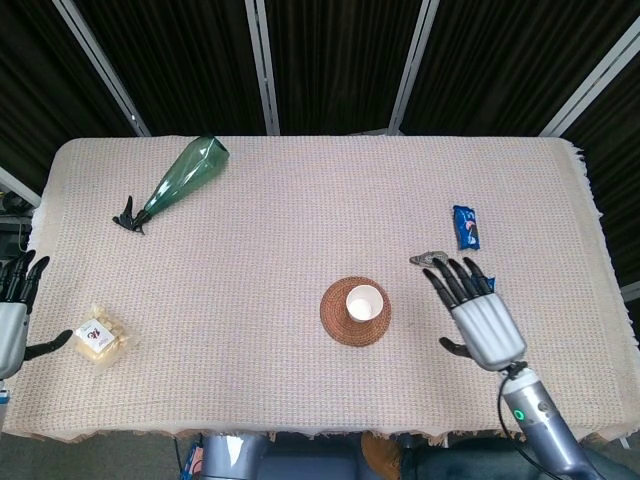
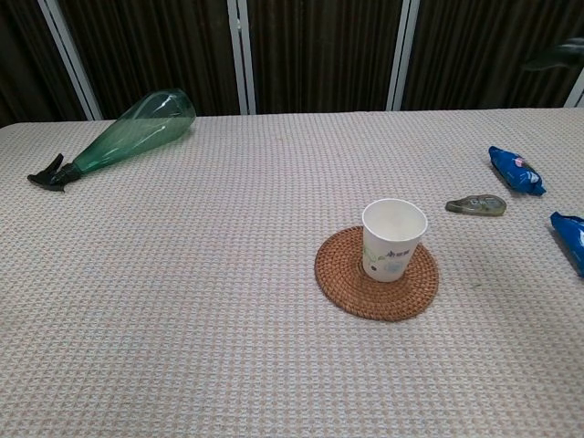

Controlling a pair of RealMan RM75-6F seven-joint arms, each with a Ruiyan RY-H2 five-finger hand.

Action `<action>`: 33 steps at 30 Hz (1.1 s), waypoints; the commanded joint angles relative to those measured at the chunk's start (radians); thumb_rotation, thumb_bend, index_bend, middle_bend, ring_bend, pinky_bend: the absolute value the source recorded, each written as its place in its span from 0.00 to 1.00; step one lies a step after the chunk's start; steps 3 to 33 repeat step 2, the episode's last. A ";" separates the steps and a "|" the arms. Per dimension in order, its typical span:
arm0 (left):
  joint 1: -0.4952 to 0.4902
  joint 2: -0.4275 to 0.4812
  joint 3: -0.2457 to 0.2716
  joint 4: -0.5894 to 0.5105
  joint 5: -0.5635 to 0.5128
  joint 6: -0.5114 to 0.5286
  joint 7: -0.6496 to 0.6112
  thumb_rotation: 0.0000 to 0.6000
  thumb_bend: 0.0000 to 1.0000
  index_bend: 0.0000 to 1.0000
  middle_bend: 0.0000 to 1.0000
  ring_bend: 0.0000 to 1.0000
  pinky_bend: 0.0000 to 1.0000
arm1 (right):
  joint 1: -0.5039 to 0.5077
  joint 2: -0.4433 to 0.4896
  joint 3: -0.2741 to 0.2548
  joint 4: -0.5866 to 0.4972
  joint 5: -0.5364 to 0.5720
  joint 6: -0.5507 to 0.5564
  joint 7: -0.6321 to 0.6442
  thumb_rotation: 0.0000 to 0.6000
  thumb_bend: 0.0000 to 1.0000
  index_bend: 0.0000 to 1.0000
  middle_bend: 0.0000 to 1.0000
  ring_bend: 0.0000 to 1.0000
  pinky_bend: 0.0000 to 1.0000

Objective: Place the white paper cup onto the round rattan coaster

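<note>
The white paper cup (image 1: 364, 301) stands upright on the round rattan coaster (image 1: 334, 317), a little toward its far right part, with its open mouth up. In the chest view the cup (image 2: 393, 239) shows a small printed pattern low on its wall, and the coaster (image 2: 376, 276) lies flat on the beige woven cloth of the surface (image 1: 300, 220).

The right robot hand (image 1: 474, 312) hangs over the surface to the right of the coaster, well apart from the cup. Its fingers (image 1: 455, 281) are straight and spread, and it holds nothing. The left robot hand (image 1: 14, 315) shows at the left edge of the head view, over the cloth's left edge, with fingers apart and nothing in it.

A green glass bottle (image 1: 183, 178) lies on its side at the far left. A small clear packet with a white label (image 1: 100, 338) lies near the left edge. Two blue snack packets (image 1: 466, 227) lie on the right, and a small grey-green oval object (image 2: 475, 205) lies between them and the coaster.
</note>
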 commanded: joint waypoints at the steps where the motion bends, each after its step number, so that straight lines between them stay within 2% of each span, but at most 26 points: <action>1: 0.004 -0.003 0.004 0.002 0.008 0.006 0.003 1.00 0.00 0.00 0.00 0.00 0.00 | -0.101 0.001 -0.040 0.121 -0.068 0.127 0.127 1.00 0.00 0.00 0.00 0.00 0.00; 33: 0.004 -0.004 0.005 0.002 0.009 0.007 0.004 1.00 0.00 0.00 0.00 0.00 0.00 | -0.113 -0.005 -0.041 0.139 -0.070 0.143 0.138 1.00 0.00 0.00 0.00 0.00 0.00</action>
